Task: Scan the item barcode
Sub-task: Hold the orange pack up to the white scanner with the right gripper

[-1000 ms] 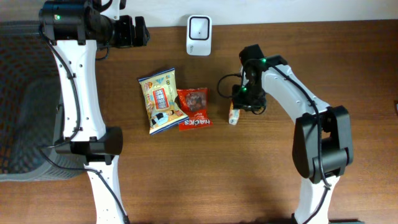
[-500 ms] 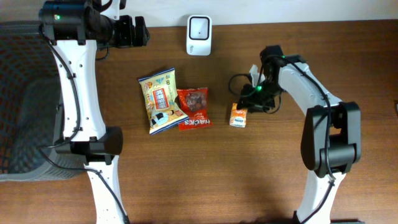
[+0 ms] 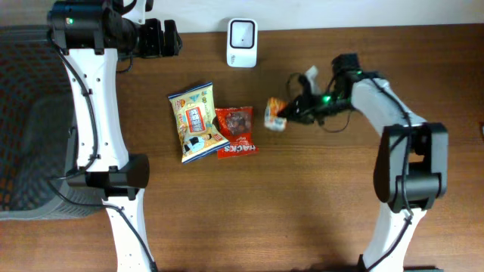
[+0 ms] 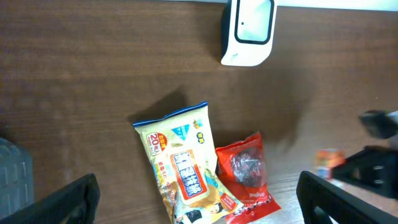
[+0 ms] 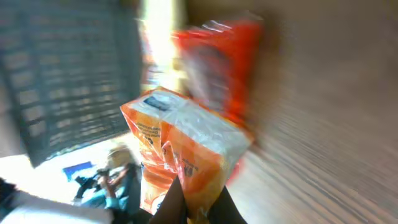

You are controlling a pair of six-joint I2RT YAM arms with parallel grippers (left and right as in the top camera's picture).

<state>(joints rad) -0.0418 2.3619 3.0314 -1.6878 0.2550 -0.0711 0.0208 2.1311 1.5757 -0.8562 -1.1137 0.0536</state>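
**Packet pinched and on its way to the scanner**

The right gripper [image 3: 287, 115] is closed tight on a small orange-and-white soft plastic packet. In the right wrist view the two fingertips [image 5: 186, 205] meet on the pack's lower edge. That thin edge grip explains how narrow the jaws are, and it leaves the packet's broad faces bare. This is probably deliberate, since a barcode has to stay uncovered to be read.

The packet appears to be held above the brown wooden table [image 3: 318, 211], between the red foil snack packet [image 3: 236, 131] and the right arm. It is tilted and still well short of the white upright barcode scanner [image 3: 242, 32] at the table's far edge. No barcode can be made out on it, because the wrist view is blurred.

The left gripper [image 3: 170, 38] is parked high near the back corner with its jaws spread wide and nothing in them. It appears to be keeping out of the way. The yellow printed snack bag [image 3: 198, 122] lies flat beside the red packet, apparently waiting its turn.

Half a second ago the packet was held lower down, to the right of the red packet. The right jaws were already closed on it. Since then they have stayed closed, and the packet has moved up and toward the scanner. The bag, the red packet and the left arm have not moved.
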